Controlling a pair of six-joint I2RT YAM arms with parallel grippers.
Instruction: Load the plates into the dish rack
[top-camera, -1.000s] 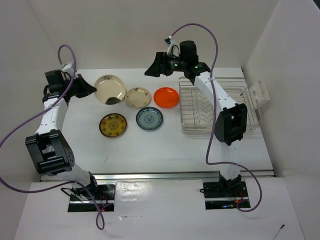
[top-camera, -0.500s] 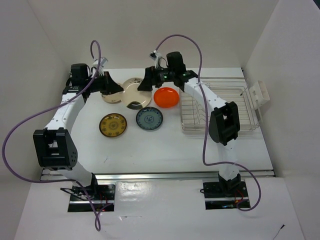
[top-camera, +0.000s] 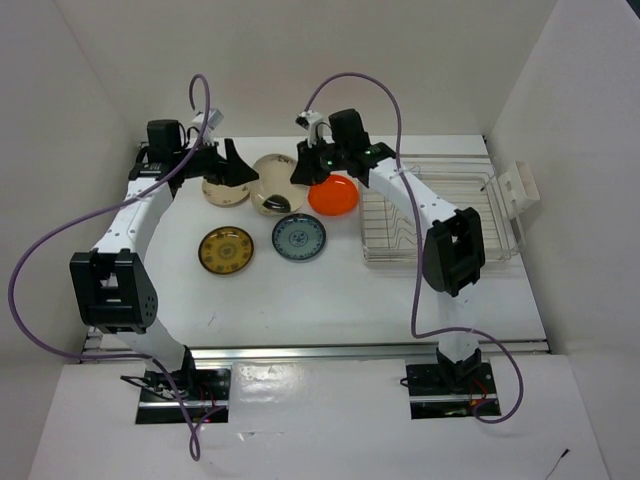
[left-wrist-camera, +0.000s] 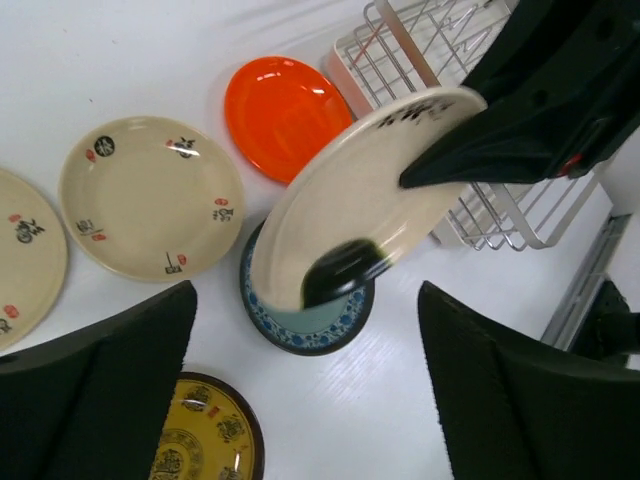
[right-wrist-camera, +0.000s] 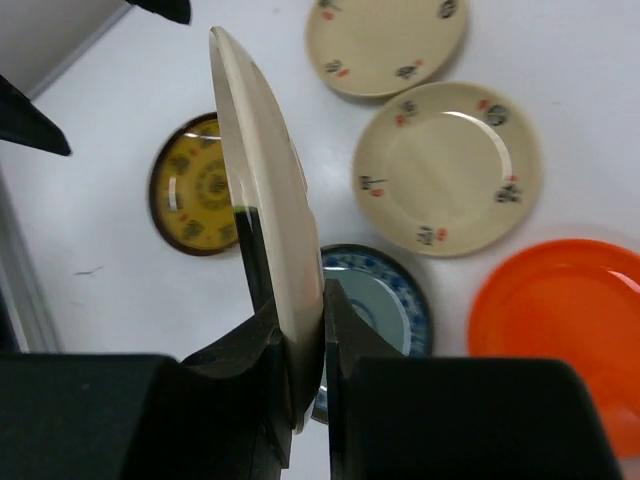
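The left arm (top-camera: 130, 215) and right arm (top-camera: 412, 192) are showing white tubular links joined by boxy black joint housings (top-camera: 110, 292). A purple cable (top-camera: 35, 265) is trailing along each arm, a green light (top-camera: 328, 156) is glowing on the right wrist, matte black fingers (left-wrist-camera: 105, 400) are tapering toward their tips, and black bases (top-camera: 178, 385) are sitting on metal plates.

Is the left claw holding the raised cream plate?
No, the left gripper is open; the right gripper pinches the raised cream plate.
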